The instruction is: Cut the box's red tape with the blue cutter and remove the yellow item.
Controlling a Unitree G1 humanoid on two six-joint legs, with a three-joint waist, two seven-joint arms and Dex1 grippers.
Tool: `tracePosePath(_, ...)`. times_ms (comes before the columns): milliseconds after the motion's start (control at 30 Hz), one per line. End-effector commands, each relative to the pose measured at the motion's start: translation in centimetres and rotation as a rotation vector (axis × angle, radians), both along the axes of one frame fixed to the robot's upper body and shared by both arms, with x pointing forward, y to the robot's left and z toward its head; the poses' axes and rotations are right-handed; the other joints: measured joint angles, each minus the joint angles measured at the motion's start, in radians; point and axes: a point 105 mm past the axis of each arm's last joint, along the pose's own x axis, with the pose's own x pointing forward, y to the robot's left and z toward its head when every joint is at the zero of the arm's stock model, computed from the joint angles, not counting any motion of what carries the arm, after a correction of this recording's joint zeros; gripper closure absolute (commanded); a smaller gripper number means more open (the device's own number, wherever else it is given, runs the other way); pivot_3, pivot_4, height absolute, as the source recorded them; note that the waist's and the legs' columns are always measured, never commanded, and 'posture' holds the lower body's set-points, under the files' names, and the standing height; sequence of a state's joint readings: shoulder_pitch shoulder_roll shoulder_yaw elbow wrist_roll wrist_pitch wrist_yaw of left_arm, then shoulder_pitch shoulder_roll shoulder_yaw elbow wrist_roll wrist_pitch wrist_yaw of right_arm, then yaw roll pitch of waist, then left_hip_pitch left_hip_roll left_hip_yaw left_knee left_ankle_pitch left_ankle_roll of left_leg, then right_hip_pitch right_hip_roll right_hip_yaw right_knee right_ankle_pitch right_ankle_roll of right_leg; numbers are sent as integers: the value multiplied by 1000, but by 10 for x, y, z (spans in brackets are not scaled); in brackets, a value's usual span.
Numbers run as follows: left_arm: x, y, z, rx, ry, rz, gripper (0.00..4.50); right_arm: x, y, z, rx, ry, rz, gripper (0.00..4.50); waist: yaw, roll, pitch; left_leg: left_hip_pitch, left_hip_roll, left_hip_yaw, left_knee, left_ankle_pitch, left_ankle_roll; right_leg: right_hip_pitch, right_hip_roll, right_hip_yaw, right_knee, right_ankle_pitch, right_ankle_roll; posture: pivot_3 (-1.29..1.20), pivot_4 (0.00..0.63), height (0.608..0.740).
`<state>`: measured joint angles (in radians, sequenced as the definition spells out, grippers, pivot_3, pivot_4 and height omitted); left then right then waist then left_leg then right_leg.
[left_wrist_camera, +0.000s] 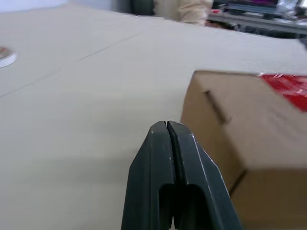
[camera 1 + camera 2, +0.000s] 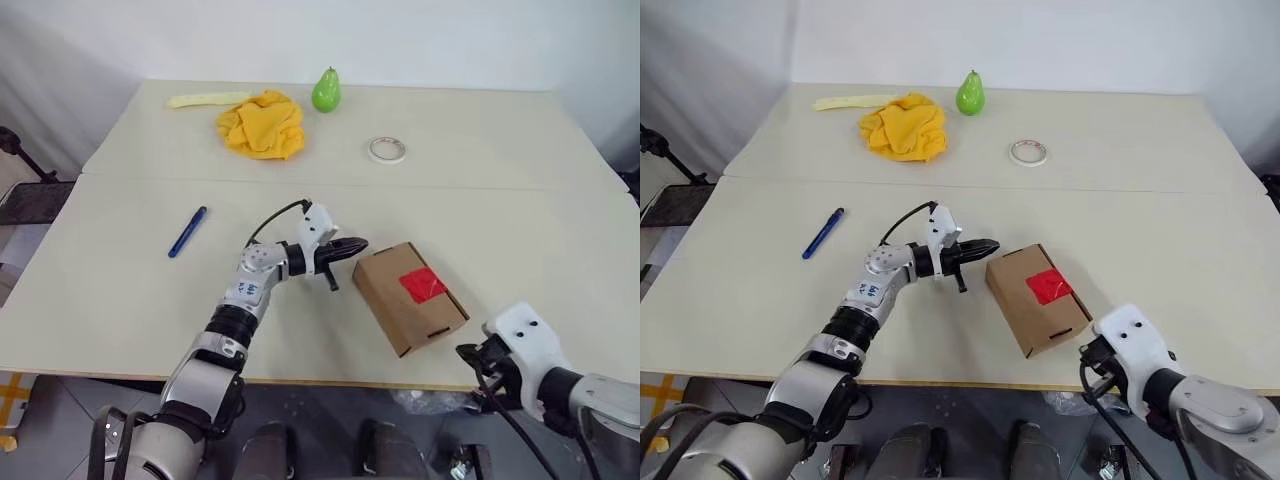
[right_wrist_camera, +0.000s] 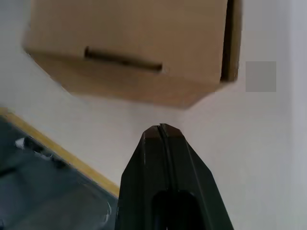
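The brown cardboard box (image 2: 392, 290) lies on the table near its front edge, flaps shut, with the red tape (image 2: 422, 285) as a square patch on top. My left gripper (image 2: 358, 243) is shut and empty, its tips level and just short of the box's far left corner. The blue cutter (image 2: 187, 231) lies flat on the table well to the left of that arm, with nothing touching it. My right gripper (image 3: 160, 127) is shut and empty, hanging by the table's front edge just in front of the box's near end. The yellow item is hidden.
At the back of the table (image 2: 520, 230) lie a yellow-orange cloth heap (image 2: 262, 124), a pale yellow strip (image 2: 205, 99), a green pear (image 2: 326, 90) and a white tape roll (image 2: 387, 150). The table's front edge (image 2: 330, 380) runs just below the box.
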<state>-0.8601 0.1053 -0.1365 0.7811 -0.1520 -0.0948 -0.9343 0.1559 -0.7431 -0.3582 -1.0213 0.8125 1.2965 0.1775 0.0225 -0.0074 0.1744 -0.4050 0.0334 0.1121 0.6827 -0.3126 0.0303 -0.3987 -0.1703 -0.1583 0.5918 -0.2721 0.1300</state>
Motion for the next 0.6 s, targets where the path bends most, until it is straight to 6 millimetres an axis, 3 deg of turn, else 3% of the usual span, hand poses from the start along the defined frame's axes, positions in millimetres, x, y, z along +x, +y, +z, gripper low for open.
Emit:
tracePosePath(33, -12, -8, 4, 17, -11, -129, 4471, 6, 7, 5, -19, -54, -17, 4500, -1, 0, 0, 0, 0, 0, 0, 0, 0, 0, 0, 0, 0, 0, 0, 0, 150, 740)
tracePosePath(300, -27, 6, 0, 87, 24, -228, 4471, 9, 14, 8, -13, -65, -1, 4500, 2, 0, 0, 0, 0, 0, 0, 0, 0, 0, 1, 0, -1, 0, 0, 0, 150, 740)
tracePosePath(600, -25, 7, -4, 88, 27, -184, 4471, 6, 14, 10, -19, -48, 14, 4500, 2, 0, 0, 0, 0, 0, 0, 0, 0, 0, 1, 0, 0, 0, 0, 0, 150, 740)
